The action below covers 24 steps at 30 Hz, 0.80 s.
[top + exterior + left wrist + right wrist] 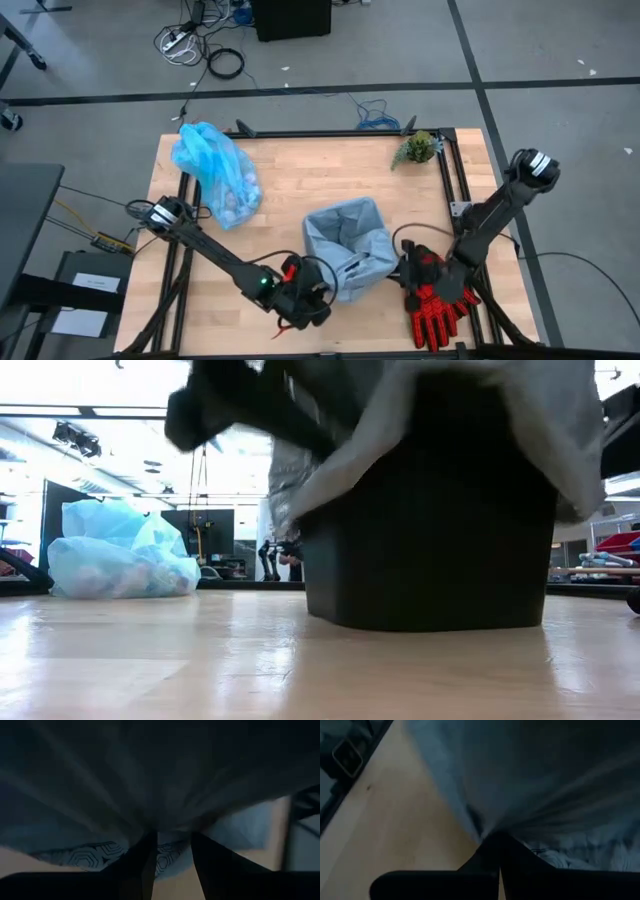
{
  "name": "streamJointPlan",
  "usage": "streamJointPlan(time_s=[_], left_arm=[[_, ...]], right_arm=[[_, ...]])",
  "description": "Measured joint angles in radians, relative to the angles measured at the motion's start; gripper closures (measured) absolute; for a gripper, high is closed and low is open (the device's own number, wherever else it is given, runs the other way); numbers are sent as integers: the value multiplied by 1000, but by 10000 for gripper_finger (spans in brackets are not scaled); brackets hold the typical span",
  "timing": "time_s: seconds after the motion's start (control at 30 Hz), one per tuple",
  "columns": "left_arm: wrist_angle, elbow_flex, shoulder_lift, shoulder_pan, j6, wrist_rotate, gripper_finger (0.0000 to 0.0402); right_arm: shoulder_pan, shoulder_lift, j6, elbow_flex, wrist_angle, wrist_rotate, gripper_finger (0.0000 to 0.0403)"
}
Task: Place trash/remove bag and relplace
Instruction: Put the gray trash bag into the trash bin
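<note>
I'm fitting the fresh liner, so what matters now is keeping both pinches on the film while I draw it down evenly over the rim of the dark plastic bin (430, 550). If I pull harder on one side, I judge the thin plastic will ride back up or slip off the lip opposite.

Nearest me, at the table's front edge, my left gripper (322, 292) has its fingers (145, 865) partly spread with a fold of the pale grey-blue plastic liner (348, 240) gathered between them, just at the bin's front left corner. My right gripper (405, 262) sits at the bin's right side, fingers pressed together with the same film bunched at their tips. In the right wrist view the liner (545, 780) fans out from that pinch.

The liner already drapes over the rim and partway down the wall on both sides.

Farther back and to the left, well apart from the bin, the crinkly bright cyan-blue plastic bag (215, 172) rests on the light wooden table (300, 165), knotted at the top, with pale crumpled wads of trash (232, 200) showing through it. A small green plant (418, 148) stands at the far right corner.
</note>
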Motion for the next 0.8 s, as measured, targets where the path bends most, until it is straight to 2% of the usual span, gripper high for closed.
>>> streamJointPlan(time_s=[0.13,0.37,0.5,0.6,0.7,0.8], left_arm=[[3,-47,0,17,-93,0,271],[10,-53,0,18,-139,20,271],[0,-53,0,18,-138,20,286],[28,-51,-1,17,-131,20,305],[97,-22,-2,4,-65,60,320],[80,13,-5,-12,-57,85,327]], right_arm=[[32,79,-74,77,-13,84,403],[87,104,-91,176,-224,202,403],[95,78,-186,207,-262,209,403],[94,71,-250,227,-267,170,403],[98,71,-300,244,-241,152,403],[99,79,-362,244,-182,127,403]])
